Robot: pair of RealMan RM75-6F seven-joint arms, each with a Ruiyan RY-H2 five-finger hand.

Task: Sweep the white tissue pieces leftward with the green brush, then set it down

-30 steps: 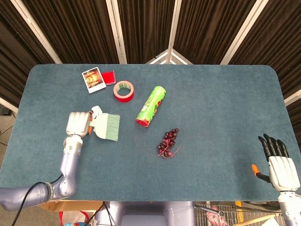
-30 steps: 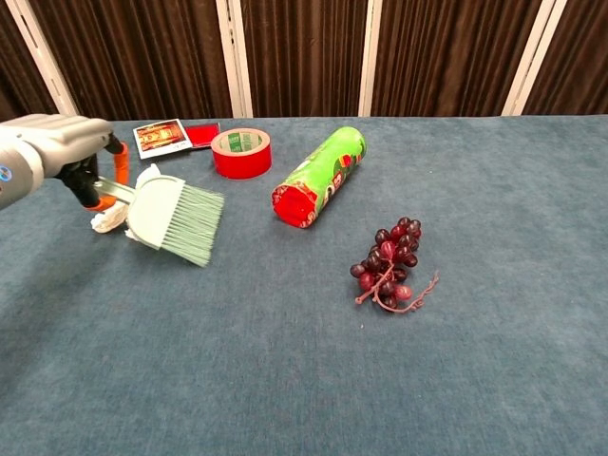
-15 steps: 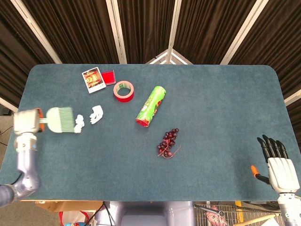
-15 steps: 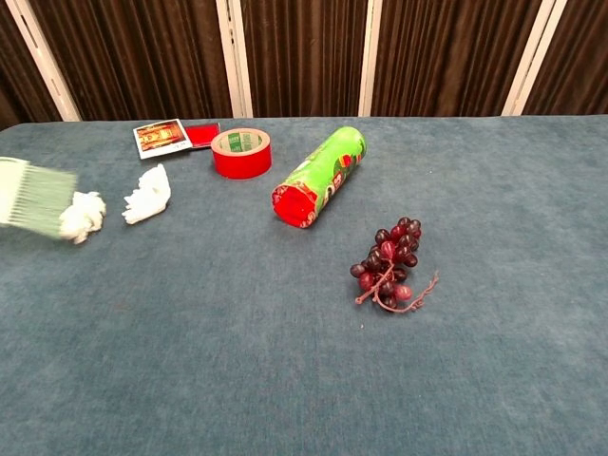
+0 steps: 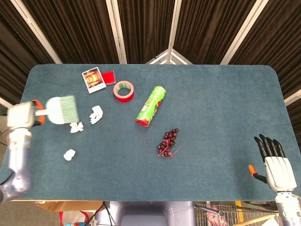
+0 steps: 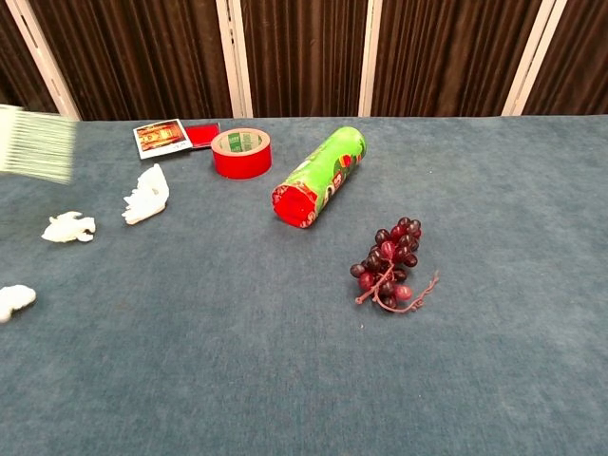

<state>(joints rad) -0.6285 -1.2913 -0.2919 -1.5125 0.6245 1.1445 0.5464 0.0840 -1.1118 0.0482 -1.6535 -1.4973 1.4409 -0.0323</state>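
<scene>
My left hand point(image 5: 21, 115) grips the handle of the green brush point(image 5: 61, 109) at the table's left edge; the bristles point(image 6: 36, 144) hang raised above the cloth. Three white tissue pieces lie below it: one point(image 5: 96, 114) point(image 6: 146, 194) nearest the red tape, a smaller one point(image 5: 75, 126) point(image 6: 68, 227) just under the bristles, and one point(image 5: 69, 154) point(image 6: 14, 299) nearer the front edge. My right hand point(image 5: 275, 162) rests at the front right corner with fingers spread, holding nothing.
A red tape roll point(image 5: 124, 91), a green snack tube point(image 5: 151, 106) lying on its side, a bunch of dark grapes point(image 5: 168, 143) and a card pack point(image 5: 98, 78) sit on the blue table point(image 5: 221, 108).
The brush swept left from the tissue by the tape, then lifted up. One tissue piece has been knocked toward the front left; another sits just below the bristles.
</scene>
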